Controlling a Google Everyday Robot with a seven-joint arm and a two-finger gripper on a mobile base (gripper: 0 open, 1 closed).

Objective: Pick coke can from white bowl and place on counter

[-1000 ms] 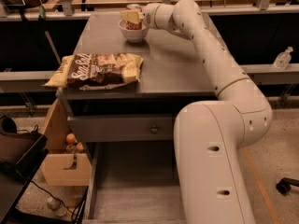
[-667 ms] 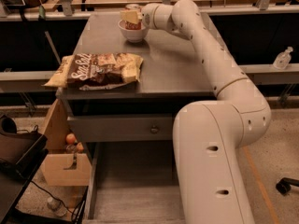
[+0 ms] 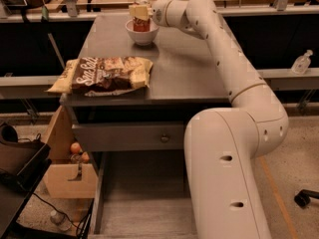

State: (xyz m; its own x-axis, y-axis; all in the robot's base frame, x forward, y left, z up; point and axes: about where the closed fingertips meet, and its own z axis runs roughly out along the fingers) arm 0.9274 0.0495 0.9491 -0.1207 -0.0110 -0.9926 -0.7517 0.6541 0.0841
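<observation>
The white bowl (image 3: pixel 142 34) stands at the far end of the grey counter (image 3: pixel 184 68). The red coke can (image 3: pixel 141 25) stands upright in it, with its lower part inside the rim and its silver top just above the gripper's pads. My gripper (image 3: pixel 140 11) reaches in from the right and is shut on the can's upper part, with its pale fingers (image 3: pixel 135 11) against the can's sides. The can's base is hidden by the bowl.
A brown and yellow snack bag (image 3: pixel 102 74) lies at the counter's front left edge. The counter's drawer with a round knob (image 3: pixel 164 139) is below it. My white arm (image 3: pixel 234 68) runs over the counter's right side. A cardboard box with fruit (image 3: pixel 75 168) sits on the floor at the left.
The gripper has risen a little over the bowl, and more of the red can now shows below its pads. The bowl and the snack bag have not moved.
</observation>
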